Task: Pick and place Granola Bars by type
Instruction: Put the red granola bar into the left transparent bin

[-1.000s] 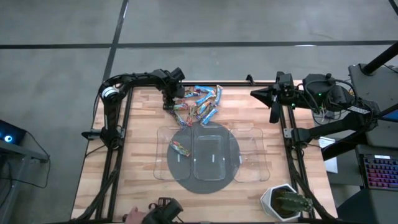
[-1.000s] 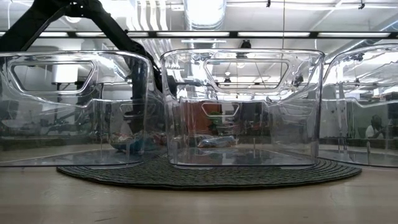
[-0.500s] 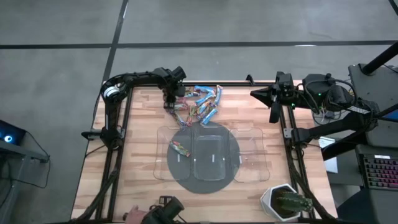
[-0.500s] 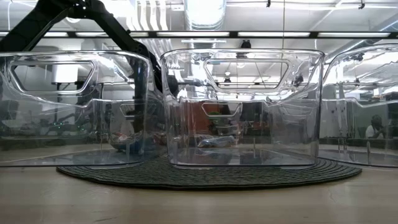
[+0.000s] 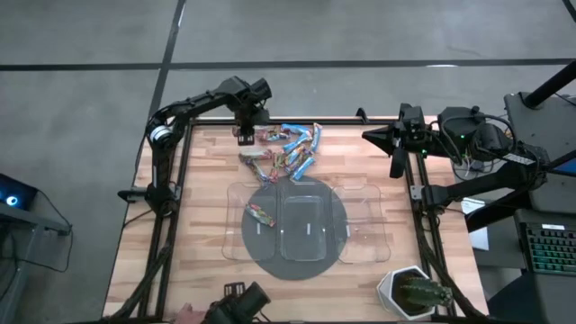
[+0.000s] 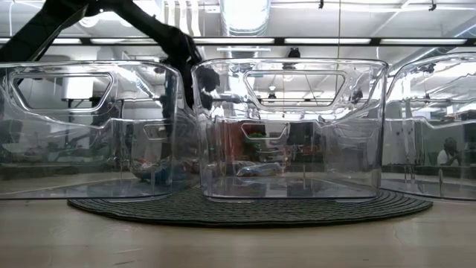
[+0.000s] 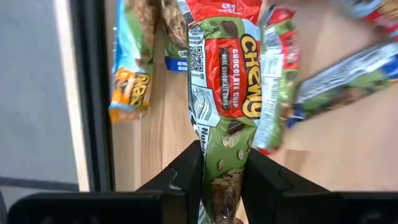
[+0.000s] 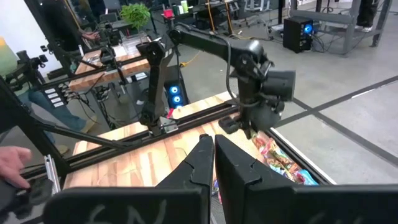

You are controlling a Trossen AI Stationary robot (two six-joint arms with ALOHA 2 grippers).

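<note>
The red-and-green foil-wrapped chewy bar (image 7: 227, 112) is running off the left wrist picture's edges, its lower end sitting hidden between dark fingers (image 7: 180, 180). Beside it, neighbouring bars' print is blurring beyond reading.

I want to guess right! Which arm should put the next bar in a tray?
Left. Its pincer already grips a Chewy chocolate chip bar above the pile. The right pincer waits shut at the table's edge.
</note>
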